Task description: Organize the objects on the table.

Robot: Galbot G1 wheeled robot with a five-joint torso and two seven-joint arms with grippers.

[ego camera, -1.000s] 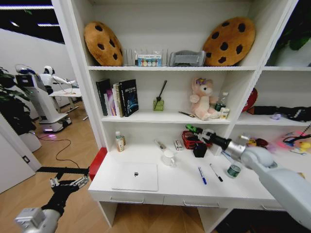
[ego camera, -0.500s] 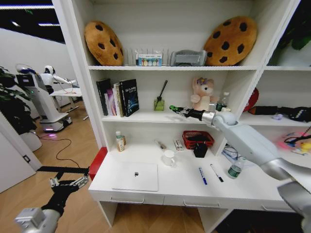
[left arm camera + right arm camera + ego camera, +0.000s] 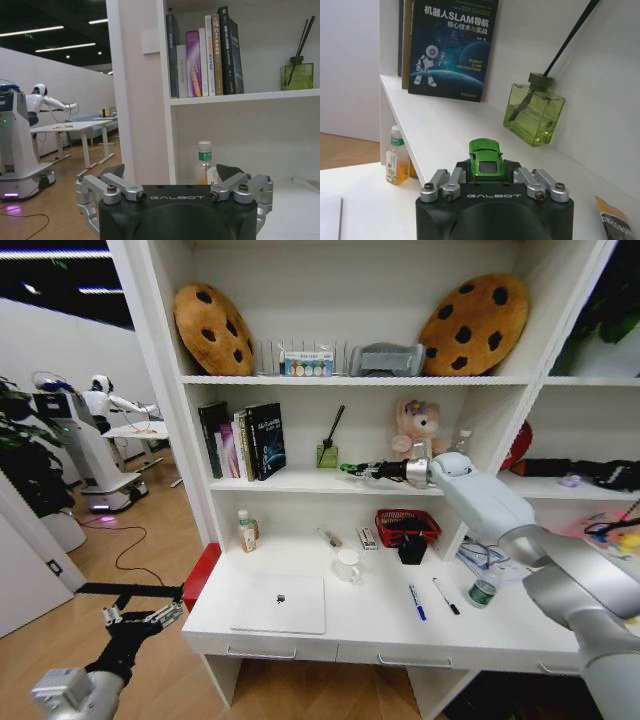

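The right claw (image 3: 347, 469) is raised to the level of the middle shelf (image 3: 300, 483), reaching in from the right, and its fingers are closed on a small green toy car (image 3: 486, 156) that sits between them with its nose pointing outward. In the right wrist view the car hangs over the white shelf board, near a green glass reed diffuser (image 3: 534, 112) and well short of a dark book with a robot on its cover (image 3: 451, 47). The left claw (image 3: 171, 187) is parked at the robot's left, beside the shelving unit and well above table height, with its fingers spread wide and nothing between them. On the white table (image 3: 380, 625) the silver laptop (image 3: 279, 603) lies closed and flat near the front left. A white mug (image 3: 347, 565) stands just behind the laptop's right corner. The blue pen (image 3: 416, 602) and the black pen (image 3: 445, 596) lie side by side but apart, to the right of the mug, both angled the same way. A red mesh basket (image 3: 407, 525) sits at the back of the table, with a small black cup-like thing (image 3: 411, 549) just in front of it.
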